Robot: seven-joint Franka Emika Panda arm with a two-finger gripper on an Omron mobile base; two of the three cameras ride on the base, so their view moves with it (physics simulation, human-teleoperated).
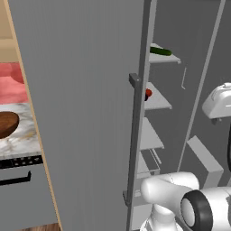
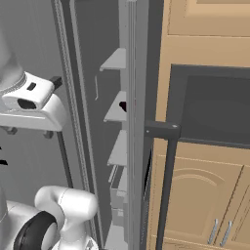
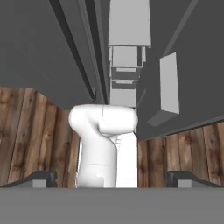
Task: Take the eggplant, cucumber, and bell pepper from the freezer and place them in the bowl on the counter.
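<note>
beside the open freezer, claw wide and empty

beside the freezer (image 1: 81, 113) the white arm stands with its hand raised, well apart from every shelf. the gripper (image 3: 112, 178) looks down along the arm's own body toward the wooden floor (image 3: 30, 131), and its two dark fingertips (image 3: 39, 178) sit far apart near the two sides of the hand view, so the claw is spread wide with nothing between the tips.

the freezer's flat grey door (image 1: 85, 90) swings out toward the cameras, and its long upright bar handle (image 1: 135, 135) runs down the door's edge. behind that edge, inside the freezer, light grey shelves (image 1: 155, 101) step down one under another. the cucumber (image 1: 161, 51) lies flat on the top shelf seen in the left base view. on the next shelf down, the bell pepper (image 1: 148, 92) shows as a red patch right behind the handle, with the eggplant (image 1: 146, 97) a dark bit touching or just beside it; most of both is hidden by the handle. from the right base view the eggplant (image 2: 123, 106) is a small dark shape at the shelf's edge.

left of the freezer door, the bowl (image 1: 8, 124) rests on the counter (image 1: 22, 140), well apart from the arm. right of the freezer stand tan wooden cabinets (image 2: 195, 195).
</note>
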